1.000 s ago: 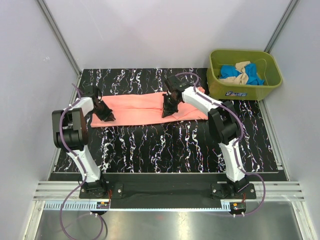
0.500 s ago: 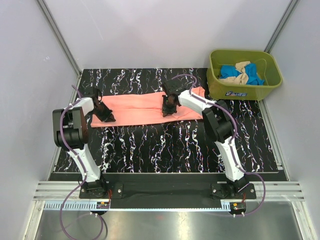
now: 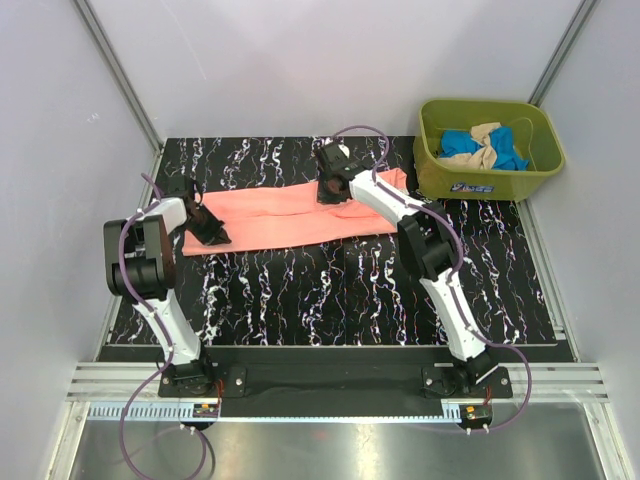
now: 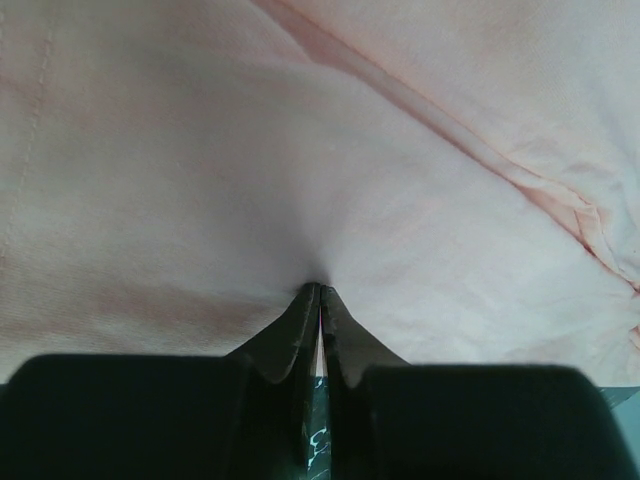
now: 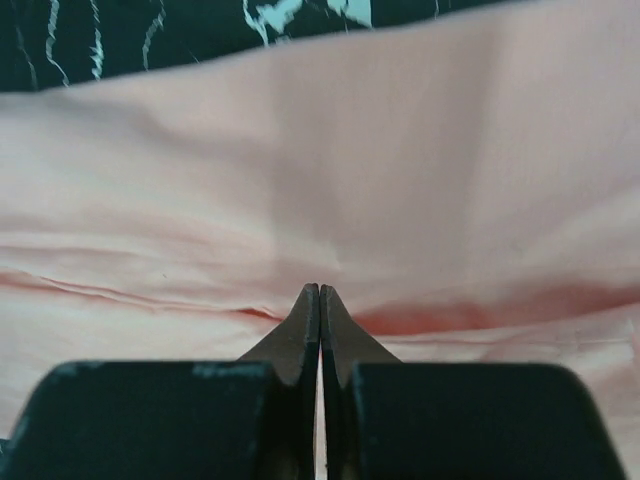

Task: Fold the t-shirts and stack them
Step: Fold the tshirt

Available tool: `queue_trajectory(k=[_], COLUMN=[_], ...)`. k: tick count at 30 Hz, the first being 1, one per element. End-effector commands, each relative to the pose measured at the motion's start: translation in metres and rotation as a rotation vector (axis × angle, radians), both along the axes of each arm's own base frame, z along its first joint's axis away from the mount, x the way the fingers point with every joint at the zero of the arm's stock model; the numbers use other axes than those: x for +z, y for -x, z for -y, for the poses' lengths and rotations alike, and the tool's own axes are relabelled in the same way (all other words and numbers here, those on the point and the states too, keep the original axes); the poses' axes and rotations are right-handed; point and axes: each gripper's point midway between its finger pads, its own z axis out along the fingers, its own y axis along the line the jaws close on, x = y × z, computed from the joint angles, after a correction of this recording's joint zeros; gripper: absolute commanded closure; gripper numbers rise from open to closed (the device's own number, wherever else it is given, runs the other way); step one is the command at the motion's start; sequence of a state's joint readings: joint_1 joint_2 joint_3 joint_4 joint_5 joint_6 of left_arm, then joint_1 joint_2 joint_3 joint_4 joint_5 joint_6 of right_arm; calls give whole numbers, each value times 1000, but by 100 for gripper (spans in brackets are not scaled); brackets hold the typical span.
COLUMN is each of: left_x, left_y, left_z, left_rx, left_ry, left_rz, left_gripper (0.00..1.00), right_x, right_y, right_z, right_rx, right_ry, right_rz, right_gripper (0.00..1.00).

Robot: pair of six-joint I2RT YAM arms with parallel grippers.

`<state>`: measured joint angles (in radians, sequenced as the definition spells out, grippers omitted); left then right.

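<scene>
Pinching the salmon-pink t-shirt (image 3: 280, 215), left gripper (image 4: 320, 288) at its left end, right gripper (image 5: 319, 290) at a crease mid-shirt.

The right gripper (image 5: 319, 292), closed tight, pinches a creased fold of the salmon-pink t-shirt (image 5: 400, 180); a strip of black marbled bench (image 5: 120, 40) shows beyond it.

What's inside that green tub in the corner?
Crumpled blue cloth and a beige piece lie in the green tub; anything beneath them is covered.

nothing legible; sticker (image 3: 471, 187) on green tub (image 3: 432, 170) too small.
</scene>
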<state>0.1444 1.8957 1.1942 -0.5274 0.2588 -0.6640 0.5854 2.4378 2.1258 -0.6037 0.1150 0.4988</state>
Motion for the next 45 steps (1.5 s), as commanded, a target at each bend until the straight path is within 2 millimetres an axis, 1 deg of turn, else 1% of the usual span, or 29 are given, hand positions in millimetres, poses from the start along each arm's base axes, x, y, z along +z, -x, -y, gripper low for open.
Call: queue_trajectory(k=[1,4,5,7,8,9,10,11,12,13,14,15,17,18,19,20,21,22,23,25,26,28,29,31,34,36,37,43,45], left_x=[-10,-4,-2,5,9,12,19,23,28,37,41,45,51,52,54,53,54,53,52,52,52,50,48,47,48,48,49,45,43], left_y=[14,14,13,13,12,11,10,9,7,4,2,1,-4,-4,-5,-6,-6,-6,-7,-7,-6,-6,-5,-3,-1,0,1,4,3], left_z=[-4,-4,-4,-4,-3,-3,-2,0,1,8,11,19,27,33,37,40,47,51,54,64,66,68,68,69,69,67,68,68,68], left_rx=[5,-1,-5,-21,-28,-34,-43,-53,-63,-98,-115,-148,-169,-185,-194,-201,-218,-228,-233,-254,-258,-262,-261,-263,-270,-275,-280,-286,-284], left_ry=[-29,-29,-28,-33,-37,-40,-39,-38,-35,-30,-33,-36,-27,-25,-17,-12,-3,5,13,43,47,53,55,60,57,47,47,53,57], left_rz=[-38,-27,-23,-4,6,16,38,52,65,105,121,142,175,179,185,187,190,190,191,195,195,190,186,181,181,176,176,165,160], left_gripper=[91,91,91,92,91,91,91,89,87,85,80,77,73,73,73,73,73,73,73,73,73,73,73,73,73,73,73,73,73], right_x=[16,22,32,40,54,59,65,77,80,83,89,89,88,89,90,89,88,88,82,78,72,69,63,57,44,40,36,27,25], right_y=[-24,-33,-34,-27,-23,-18,-14,-8,-5,-2,7,8,15,15,11,14,10,13,14,12,10,9,8,9,8,3,0,-10,-9], right_z=[4,-2,-5,-4,-1,3,7,9,19,23,22,35,53,59,76,85,97,98,99,103,102,96,93,85,80,82,83,85,83], right_rx=[-18,0,7,26,26,30,38,53,48,61,101,94,93,95,71,60,52,79,102,163,186,237,256,309,338,341,337,335,339], right_ry=[17,-3,-20,-18,-25,-19,-17,-32,-30,-33,-72,-77,-70,-81,-89,-89,-86,-107,-116,-124,-137,-178,-192,-219,-240,-226,-214,-187,-200], right_rz=[76,96,105,91,95,88,86,82,64,58,33,4,-33,-34,-39,-38,-32,-38,-49,-53,-55,-61,-71,-73,-94,-77,-76,-83,-91], right_gripper=[100,100,100,99,97,94,90,76,71,67,55,53,45,41,40,40,36,34,34,34,34,34,34,35,36,36,37,38,40])
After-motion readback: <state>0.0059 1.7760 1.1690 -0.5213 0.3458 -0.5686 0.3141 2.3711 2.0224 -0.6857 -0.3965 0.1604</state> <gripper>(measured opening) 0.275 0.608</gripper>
